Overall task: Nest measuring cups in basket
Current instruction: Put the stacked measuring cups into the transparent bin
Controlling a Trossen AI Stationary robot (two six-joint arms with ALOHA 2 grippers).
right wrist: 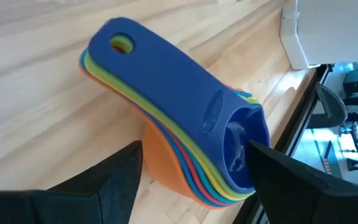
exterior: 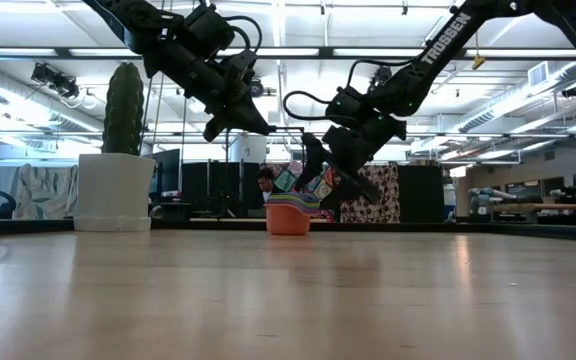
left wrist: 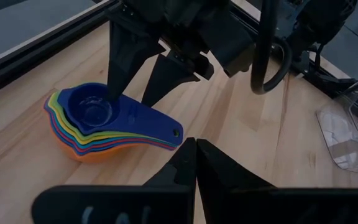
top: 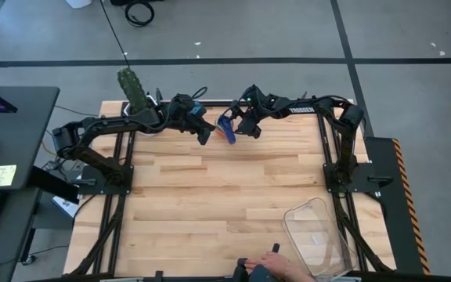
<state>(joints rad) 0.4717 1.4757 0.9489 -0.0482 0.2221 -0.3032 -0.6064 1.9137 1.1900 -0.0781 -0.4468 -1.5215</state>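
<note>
The measuring cups (top: 227, 128) are nested in one stack, orange at the bottom and dark blue on top (left wrist: 95, 112), standing on the table near its far edge. My right gripper (right wrist: 194, 149) is open, its fingers on either side of the stack's bowl end. My left gripper (left wrist: 196, 155) is shut and hangs above the table just left of the stack (top: 207, 137), holding nothing. The clear basket (top: 304, 215) stands at the near right corner. My right gripper comes slanting down from the far right, its fingers lying across the stack. One finger (left wrist: 112, 81) reaches the dark blue cup's rim (left wrist: 79, 93) and the other (left wrist: 160, 81) is beside the handles. Whether either touches, I cannot tell.
A white pot with a cactus (top: 134, 94) stands at the far left corner, close behind my left arm. A person's hand (top: 276, 270) rests at the near edge beside the basket. Bare wood lies between the stack and the basket.
</note>
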